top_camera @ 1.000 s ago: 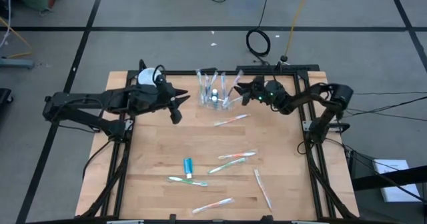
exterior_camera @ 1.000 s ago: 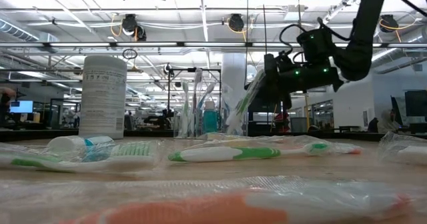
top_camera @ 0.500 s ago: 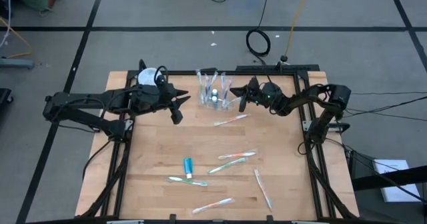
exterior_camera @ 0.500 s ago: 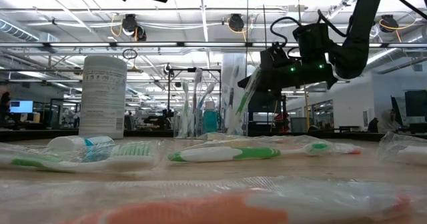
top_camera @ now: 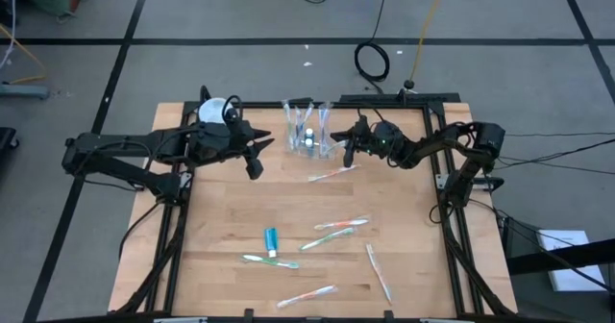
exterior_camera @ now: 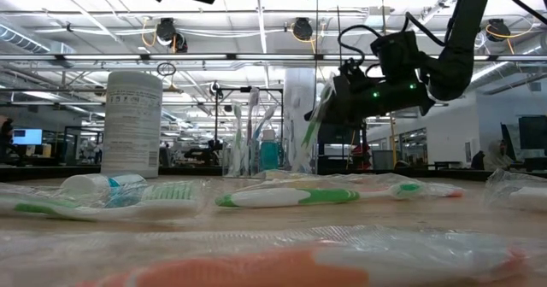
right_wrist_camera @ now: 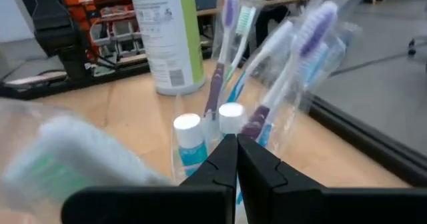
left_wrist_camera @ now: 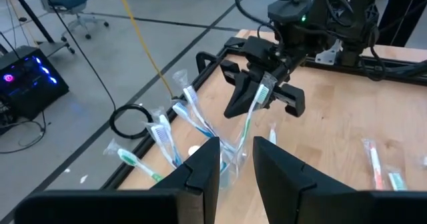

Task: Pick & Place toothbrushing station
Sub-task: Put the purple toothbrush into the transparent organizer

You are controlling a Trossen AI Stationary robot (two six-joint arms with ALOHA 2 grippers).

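Observation:
A small clear cup [top_camera: 307,142] at the table's far middle holds several upright toothbrushes and toothpaste tubes [right_wrist_camera: 188,141]. A wrapped green-and-white toothbrush [left_wrist_camera: 250,121] leans out of it toward the right. My right gripper [top_camera: 349,142] is level and shut, just right of the cup and at that toothbrush's upper end [exterior_camera: 323,99]. My left gripper [top_camera: 258,155] hangs open and empty to the left of the cup. Several wrapped toothbrushes [top_camera: 336,227] and a blue toothpaste tube [top_camera: 271,237] lie flat on the wood nearer the front. My right gripper's shut fingers [right_wrist_camera: 230,159] point level toward the cup from the table's right. The leaning toothbrush's wrapped head [right_wrist_camera: 67,151] runs along one side of them, not between the tips. I cannot tell whether they touch it.
A tall white-and-green cylindrical container [top_camera: 216,111] stands at the far left, behind my left arm. One wrapped toothbrush [top_camera: 332,174] lies just in front of the cup. Black frame rails [top_camera: 447,198] border the table on both sides.
My right gripper has moved toward the table's left, closer to the cup, has rolled about its own axis and has shut. The leaning green toothbrush's upper end has shifted a little toward the cup with it.

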